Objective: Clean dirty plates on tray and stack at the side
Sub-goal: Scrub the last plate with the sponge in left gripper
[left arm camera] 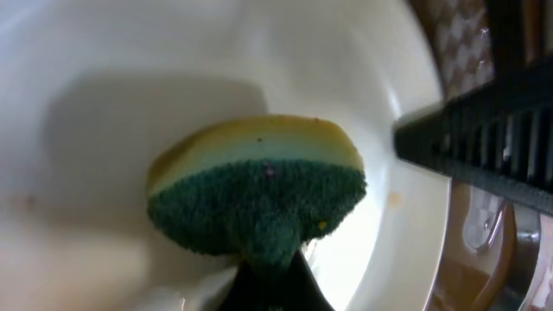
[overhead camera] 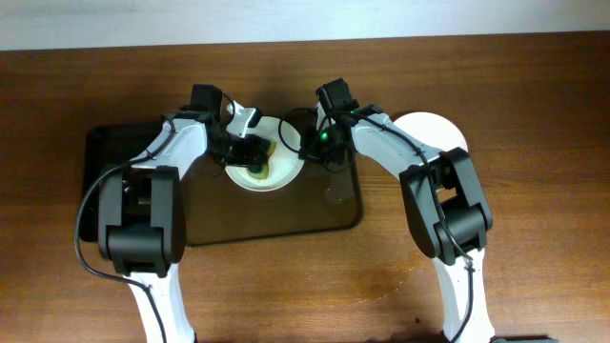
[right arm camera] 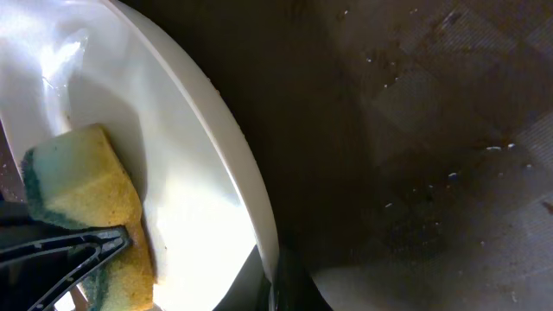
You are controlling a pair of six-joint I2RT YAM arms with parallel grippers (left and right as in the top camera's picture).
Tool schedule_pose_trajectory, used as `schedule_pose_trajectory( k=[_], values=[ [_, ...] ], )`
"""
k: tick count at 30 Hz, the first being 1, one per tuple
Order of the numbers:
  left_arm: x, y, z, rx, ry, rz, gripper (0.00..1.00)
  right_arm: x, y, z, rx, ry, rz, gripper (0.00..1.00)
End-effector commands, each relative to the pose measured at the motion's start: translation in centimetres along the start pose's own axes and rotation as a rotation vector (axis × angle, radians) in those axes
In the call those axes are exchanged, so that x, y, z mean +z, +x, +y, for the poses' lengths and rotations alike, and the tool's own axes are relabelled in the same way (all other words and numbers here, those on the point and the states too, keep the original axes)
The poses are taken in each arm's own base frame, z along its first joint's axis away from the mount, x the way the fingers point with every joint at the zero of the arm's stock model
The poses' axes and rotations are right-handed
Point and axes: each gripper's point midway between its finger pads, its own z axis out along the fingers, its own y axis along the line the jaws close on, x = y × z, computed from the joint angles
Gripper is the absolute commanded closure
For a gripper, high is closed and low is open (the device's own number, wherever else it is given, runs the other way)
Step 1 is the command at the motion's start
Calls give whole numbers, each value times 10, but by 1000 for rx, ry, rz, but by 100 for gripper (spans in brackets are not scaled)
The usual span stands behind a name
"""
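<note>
sponge (left arm camera: 257,194) pinched in the left gripper (overhead camera: 255,152) presses on a white plate (left arm camera: 216,52); right gripper (overhead camera: 308,148) clamps the plate's rim over the tray (overhead camera: 286,211).

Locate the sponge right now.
In the overhead view, the sponge is held in the left gripper, over the face of the white plate at the far edge of the tray.

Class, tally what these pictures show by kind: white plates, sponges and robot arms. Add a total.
White plates: 2
Sponges: 1
Robot arms: 2
Total: 5
</note>
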Motion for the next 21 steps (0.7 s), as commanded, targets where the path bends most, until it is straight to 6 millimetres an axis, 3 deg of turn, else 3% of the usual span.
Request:
schedule_pose_trajectory(
  k=[1, 4, 7, 10, 12, 14, 16, 18, 21],
  values=[
    [9, -15, 31, -36, -148, -64, 99, 6, 6, -21, 31, 55, 12, 96],
    [-8, -31, 80, -75, -444, -142, 99, 6, 6, -21, 31, 58, 10, 96],
    [-15, -13, 96, -97, -576, -69, 100, 6, 5, -22, 31, 65, 6, 96],
    [-5, 35, 75, -134, -499, 131, 99, 6, 5, -22, 31, 65, 6, 96],
    [3, 59, 41, -83, -302, 243, 99, 6, 5, -22, 31, 65, 7, 96],
    [7, 73, -9, 9, 4, 288, 100, 6, 5, -22, 30, 64, 4, 96],
    [7, 70, -27, 4, 103, 267, 99, 6, 4, -22, 28, 62, 0, 96],
    [11, 53, -24, 27, 96, 199, 99, 6, 4, -21, 28, 62, 1, 96],
    [17, 15, 8, -10, -78, 62, 99, 6, 4, -22, 29, 62, 2, 96]
  ],
)
